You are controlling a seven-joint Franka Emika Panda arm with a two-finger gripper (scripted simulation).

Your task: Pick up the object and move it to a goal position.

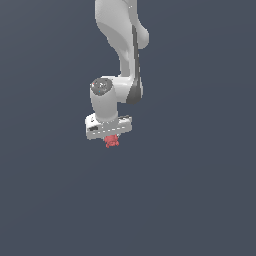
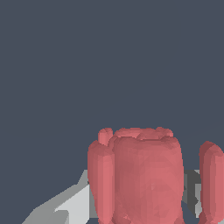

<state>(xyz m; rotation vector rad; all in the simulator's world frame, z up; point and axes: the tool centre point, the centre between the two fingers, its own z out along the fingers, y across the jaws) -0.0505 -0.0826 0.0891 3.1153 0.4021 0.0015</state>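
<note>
In the exterior view the white arm (image 1: 120, 45) hangs down near the middle of a plain dark grey backdrop, and its claw (image 1: 111, 137) is clamped on the red object (image 1: 112, 141) — a small lump poking out just beneath the hand. Up close in the wrist view, the object (image 2: 146, 179) sits low in the frame between pale grey fingers (image 2: 65, 210) — lumpy, rounded on top.

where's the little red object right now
In the exterior view the red object sits near the frame's centre, directly under the white gripper, apparently between its fingers. In the wrist view it sits low in the foreground.
</note>
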